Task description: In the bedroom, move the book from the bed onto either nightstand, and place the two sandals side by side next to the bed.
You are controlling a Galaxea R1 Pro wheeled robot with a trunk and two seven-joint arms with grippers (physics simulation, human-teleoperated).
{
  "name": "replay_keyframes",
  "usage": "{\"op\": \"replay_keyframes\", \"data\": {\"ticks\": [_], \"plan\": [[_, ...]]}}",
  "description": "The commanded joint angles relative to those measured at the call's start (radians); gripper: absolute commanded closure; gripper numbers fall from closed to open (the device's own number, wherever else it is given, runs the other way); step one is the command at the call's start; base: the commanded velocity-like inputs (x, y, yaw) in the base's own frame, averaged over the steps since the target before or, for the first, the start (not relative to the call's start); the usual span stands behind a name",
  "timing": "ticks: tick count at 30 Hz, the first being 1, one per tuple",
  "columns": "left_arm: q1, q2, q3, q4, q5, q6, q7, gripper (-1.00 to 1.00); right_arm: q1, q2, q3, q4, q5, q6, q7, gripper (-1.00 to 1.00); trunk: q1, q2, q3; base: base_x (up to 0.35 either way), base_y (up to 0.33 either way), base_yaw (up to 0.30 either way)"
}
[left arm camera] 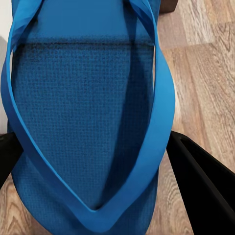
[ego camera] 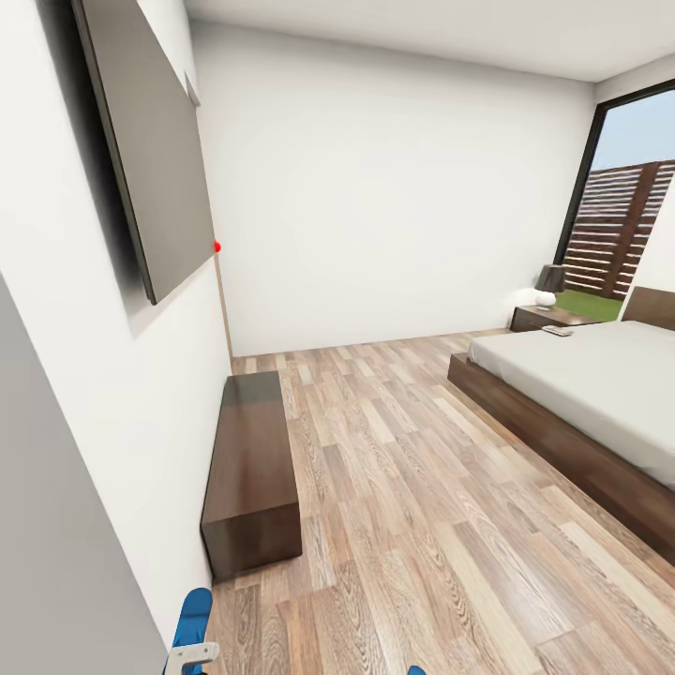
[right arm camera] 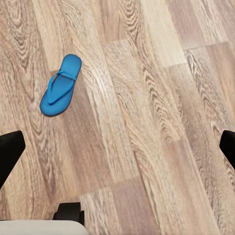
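My left gripper (left arm camera: 100,161) is shut on one bright blue sandal (left arm camera: 83,112), whose sole and straps sit between the black fingers (left arm camera: 205,186). In the head view that sandal (ego camera: 193,611) sticks up at the bottom left, above the gripper (ego camera: 192,653). The other sandal (right arm camera: 60,84) lies flat on the plank floor, seen past my right gripper (right arm camera: 117,147), which hangs open and empty above the floor. The bed (ego camera: 600,384) stands at the right with the nightstand (ego camera: 548,317) beyond its head. The book is on the far edge of the bed.
A long low dark bench cabinet (ego camera: 251,469) runs along the left wall under a wall-mounted screen (ego camera: 150,141). A lamp (ego camera: 549,284) sits on the nightstand. Open wood floor (ego camera: 403,487) lies between bench and bed. A tall window (ego camera: 628,225) is at the far right.
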Motion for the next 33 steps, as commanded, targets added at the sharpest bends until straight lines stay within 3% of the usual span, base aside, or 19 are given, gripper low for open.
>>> {"op": "replay_keyframes", "data": {"ticks": [1, 13, 24, 33], "plan": [[-0.001, 0.000, -0.009, 0.000, 0.006, -0.003, 0.003, 1.00, 0.000, 0.001, -0.005, -0.001, 0.011, -0.002, 0.007, -1.00, 0.000, -0.001, -0.001, 0.000, 0.000, 0.000], [0.000, -0.006, -0.010, 0.000, 0.006, -0.003, 0.003, 1.00, 0.000, 0.001, -0.005, 0.001, 0.010, -0.002, 0.007, -1.00, 0.000, -0.001, -0.001, 0.000, 0.000, -0.015], [0.000, -0.018, -0.010, 0.000, 0.006, -0.003, 0.003, 1.00, 0.000, 0.001, -0.005, 0.003, 0.010, -0.002, 0.007, -1.00, 0.000, -0.001, -0.001, 0.000, 0.000, -0.230], [0.000, -0.018, -0.010, 0.000, 0.006, -0.003, 0.003, 1.00, 0.000, 0.001, -0.005, 0.003, 0.012, -0.002, 0.007, -1.00, 0.000, -0.001, -0.001, 0.000, 0.000, -0.068]]}}
